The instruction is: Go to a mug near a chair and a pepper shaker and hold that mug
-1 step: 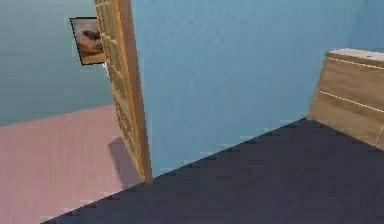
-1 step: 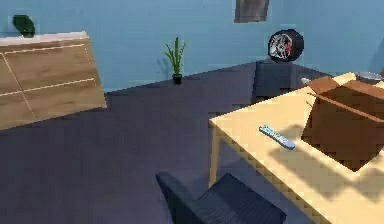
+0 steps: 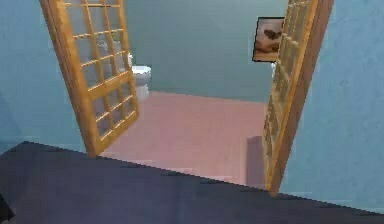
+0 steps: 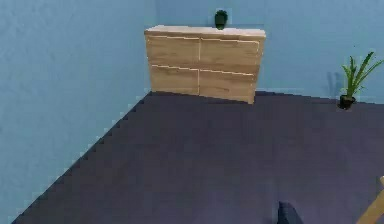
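Ahead in the forward view, a doorway stands between two wooden glazed doors, the left door [image 3: 95, 70] and the right door [image 3: 290, 90], both swung wide. Beyond it lies a room with a pink floor [image 3: 200, 125] and a white toilet [image 3: 141, 80] against the far wall. A short dark stub [image 4: 287, 213] pokes up at the arm side view's bottom edge, just right of the middle.
A framed picture [image 3: 268, 40] hangs by the right door. The arm side view has a wooden dresser [image 4: 204, 62] against the blue wall with a small dark plant [image 4: 221, 18] on top. A potted plant [image 4: 352, 82] stands on the dark floor [image 4: 200, 160] at the right.
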You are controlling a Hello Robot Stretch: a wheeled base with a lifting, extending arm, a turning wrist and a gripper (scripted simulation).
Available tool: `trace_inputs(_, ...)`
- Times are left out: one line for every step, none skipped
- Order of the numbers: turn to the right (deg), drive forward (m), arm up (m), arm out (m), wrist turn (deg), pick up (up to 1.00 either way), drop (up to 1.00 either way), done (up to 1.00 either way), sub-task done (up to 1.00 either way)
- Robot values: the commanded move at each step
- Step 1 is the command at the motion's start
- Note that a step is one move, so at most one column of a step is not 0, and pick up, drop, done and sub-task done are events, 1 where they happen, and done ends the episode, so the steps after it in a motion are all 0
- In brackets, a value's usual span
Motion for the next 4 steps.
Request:
trace_inputs(-27.0, 0.00, 0.00, 0.00, 0.0, 0.00, 0.00, 0.00, 0.00)
trace_inputs(0.0, 0.20, 0.00, 0.00, 0.0, 0.00, 0.00, 0.00, 0.00)
trace_inputs(45.0, 0.00, 0.00, 0.00, 0.0, 0.00, 0.00, 0.00, 0.00)
trace_inputs(42.0, 0.00, 0.00, 0.00, 0.0, 0.00, 0.00, 0.00, 0.00)
